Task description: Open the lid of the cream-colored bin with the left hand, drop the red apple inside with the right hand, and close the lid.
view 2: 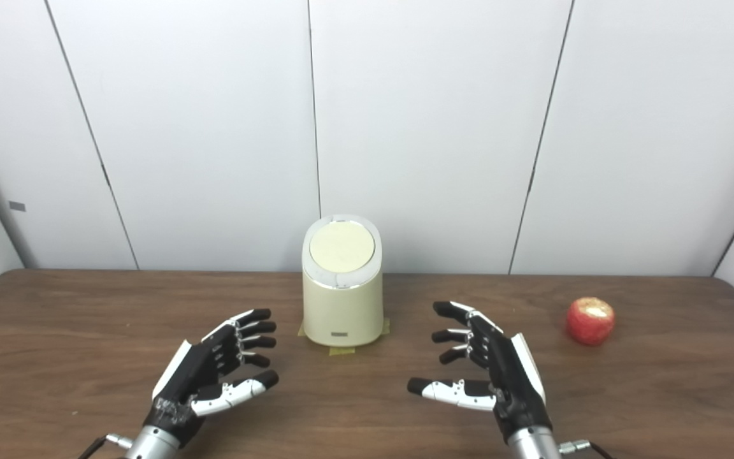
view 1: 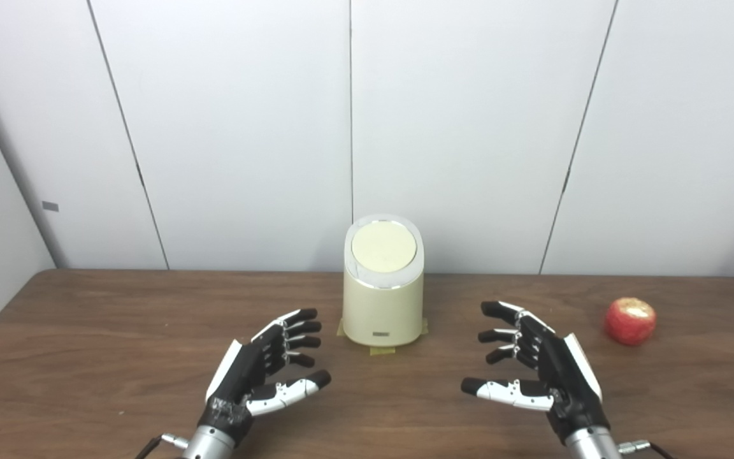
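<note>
Bin-and-apple scene, told from the near edge outward. Nearest, left hand (view 1: pixel 259 373) open over the brown tabletop (view 1: pixel 86 357), palm turned inward, fingers (view 1: pixel 297 328) spread and slightly curled, thumb reaching toward the middle, holding nothing. Level with it, right hand (view 1: pixel 542 370) likewise open, palm facing inward toward the left hand, fingers apart, thumb stretched out low, holding nothing. Both wrists entering from the bottom edge, with bare wood between the two hands. Just beyond the hands and roughly midway between them, slightly nearer the left hand's fingertips, cream-colored bin (view 1: pixel 383 306) standing upright, apart from both hands. Small dark label low on its front face. Pieces of yellowish tape (view 1: pixel 381 350) showing under its base, at the front and at both sides. On top, round cream lid (view 1: pixel 383 246) lying shut and tilted toward the viewer inside a pale rim. Off to the outer side of the right hand and a little farther back, red apple (view 1: pixel 629 320) resting on the tabletop, well apart from the bin and near the right hand but not touching it, yellowish patch on its upper side. Farthest back, white panelled wall (view 1: pixel 246 127) rising from the rear edge of the tabletop, split by thin dark seams.
</note>
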`<action>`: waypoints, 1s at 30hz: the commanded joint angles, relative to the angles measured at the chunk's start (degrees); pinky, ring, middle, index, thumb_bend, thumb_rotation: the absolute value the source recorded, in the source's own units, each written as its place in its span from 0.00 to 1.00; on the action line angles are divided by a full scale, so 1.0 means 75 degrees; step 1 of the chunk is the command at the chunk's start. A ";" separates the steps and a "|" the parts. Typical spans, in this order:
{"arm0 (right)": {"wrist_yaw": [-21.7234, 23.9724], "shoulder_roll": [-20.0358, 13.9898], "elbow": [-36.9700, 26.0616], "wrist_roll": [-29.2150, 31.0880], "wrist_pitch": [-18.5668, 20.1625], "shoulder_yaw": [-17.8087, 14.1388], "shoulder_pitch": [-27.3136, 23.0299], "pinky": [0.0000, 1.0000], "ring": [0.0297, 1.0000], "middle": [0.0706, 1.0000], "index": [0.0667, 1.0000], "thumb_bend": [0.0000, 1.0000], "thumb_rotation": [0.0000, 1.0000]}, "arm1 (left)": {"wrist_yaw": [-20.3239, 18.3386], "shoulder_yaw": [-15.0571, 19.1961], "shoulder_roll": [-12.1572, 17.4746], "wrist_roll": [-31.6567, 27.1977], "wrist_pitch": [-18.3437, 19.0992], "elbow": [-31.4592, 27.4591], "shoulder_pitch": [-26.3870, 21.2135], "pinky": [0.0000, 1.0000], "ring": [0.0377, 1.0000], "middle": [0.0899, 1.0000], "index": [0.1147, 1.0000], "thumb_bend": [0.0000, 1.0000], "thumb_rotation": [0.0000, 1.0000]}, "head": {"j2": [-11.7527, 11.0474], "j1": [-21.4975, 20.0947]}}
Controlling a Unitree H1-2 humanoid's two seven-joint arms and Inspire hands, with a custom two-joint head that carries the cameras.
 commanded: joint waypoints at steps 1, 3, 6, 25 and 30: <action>-0.0051 -0.0010 -0.0148 0.0082 -0.0326 -0.0041 -0.0230 0.51 0.66 0.80 0.73 0.72 0.08 | 0.0008 0.0004 0.0039 -0.0040 -0.0203 -0.0077 -0.0323 0.66 0.75 0.79 0.82 0.74 0.14 | 0.0002 0.0005; -0.0062 -0.0003 -0.0157 0.0072 -0.0300 -0.0038 -0.0228 0.51 0.66 0.80 0.73 0.72 0.08 | -0.0002 0.0007 0.0039 -0.0061 -0.0229 -0.0048 -0.0330 0.66 0.75 0.78 0.82 0.74 0.15 | 0.0002 0.0005; -0.0082 0.0001 -0.0152 0.0040 -0.0304 -0.0032 -0.0227 0.51 0.65 0.79 0.72 0.73 0.09 | -0.0001 0.0003 0.0040 -0.0053 -0.0246 -0.0037 -0.0334 0.66 0.75 0.78 0.81 0.74 0.15 | -0.0002 0.0001; -0.0075 -0.0043 0.0174 0.0124 -0.0439 -0.0096 -0.0313 0.52 0.65 0.79 0.72 0.73 0.08 | 0.1085 -0.0019 -0.0470 0.1181 0.0293 -0.0487 -0.0735 0.90 0.99 1.00 1.00 0.94 0.36 | -0.0253 0.0106; -0.0060 -0.0049 0.0347 0.0124 -0.0602 -0.0085 -0.0360 0.52 0.66 0.79 0.72 0.72 0.09 | 0.1320 -0.0017 -0.0543 0.1504 0.0659 -0.0531 -0.1422 1.00 1.00 1.00 1.00 0.91 0.37 | -0.0321 0.0098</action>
